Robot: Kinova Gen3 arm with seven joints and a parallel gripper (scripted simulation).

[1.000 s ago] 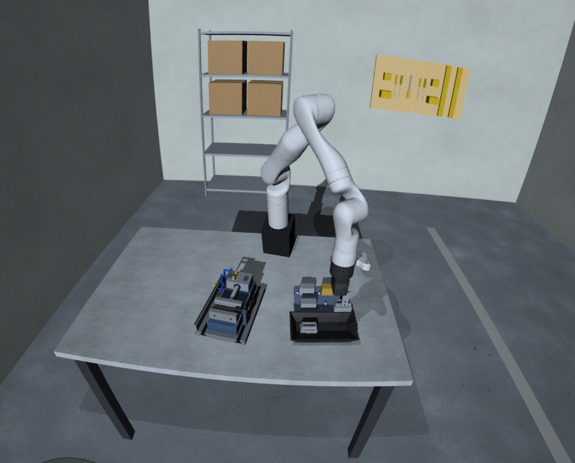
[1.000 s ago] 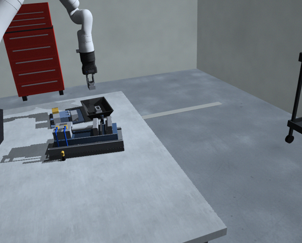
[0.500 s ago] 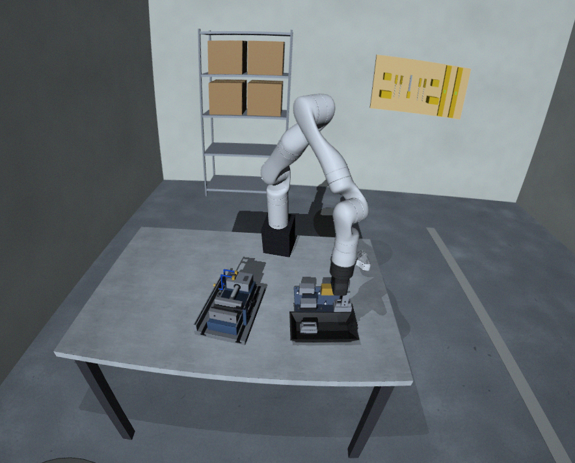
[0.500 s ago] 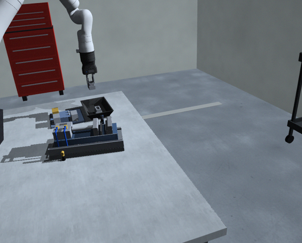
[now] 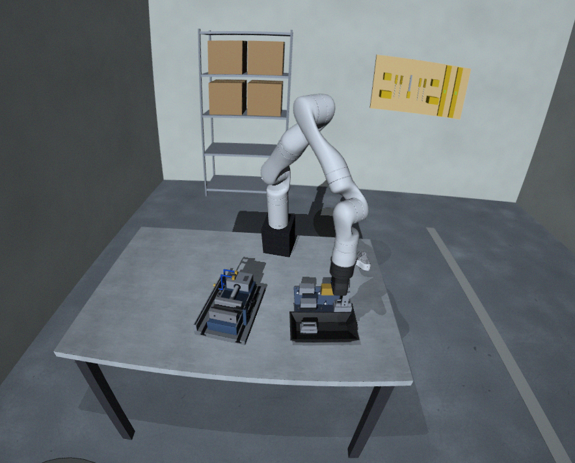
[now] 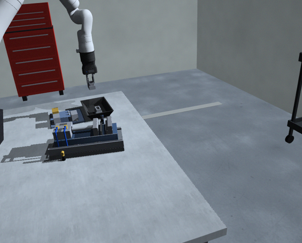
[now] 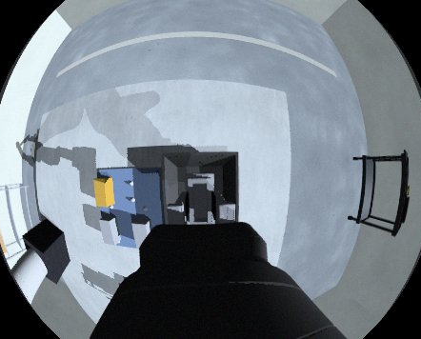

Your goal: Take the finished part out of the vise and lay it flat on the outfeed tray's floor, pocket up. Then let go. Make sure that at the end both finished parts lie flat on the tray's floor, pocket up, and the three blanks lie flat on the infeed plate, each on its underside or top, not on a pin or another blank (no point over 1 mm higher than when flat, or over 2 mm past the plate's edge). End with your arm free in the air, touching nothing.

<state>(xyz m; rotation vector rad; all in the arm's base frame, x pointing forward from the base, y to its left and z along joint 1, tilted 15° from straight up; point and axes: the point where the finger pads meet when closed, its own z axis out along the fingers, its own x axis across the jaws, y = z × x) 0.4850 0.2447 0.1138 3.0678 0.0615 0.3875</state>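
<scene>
My gripper (image 6: 91, 84) hangs above the far rim of the black outfeed tray and is shut on a small grey part (image 6: 92, 87), well clear of the tray floor. In the top view the gripper (image 5: 343, 300) stands over the tray's back right corner (image 5: 322, 326). In the wrist view the held part (image 7: 201, 207) shows over the tray. Another grey part (image 6: 97, 108) with its pocket up lies on the tray floor. The vise (image 6: 85, 136) stands on its dark base beside the tray, with no part showing between its jaws.
A blue fixture with grey blocks and a yellow block (image 5: 310, 294) sits right behind the tray. The arm's black base (image 5: 278, 234) stands at the table's back edge. A red tool cabinet (image 6: 32, 49) and a black cart (image 6: 301, 96) stand on the floor.
</scene>
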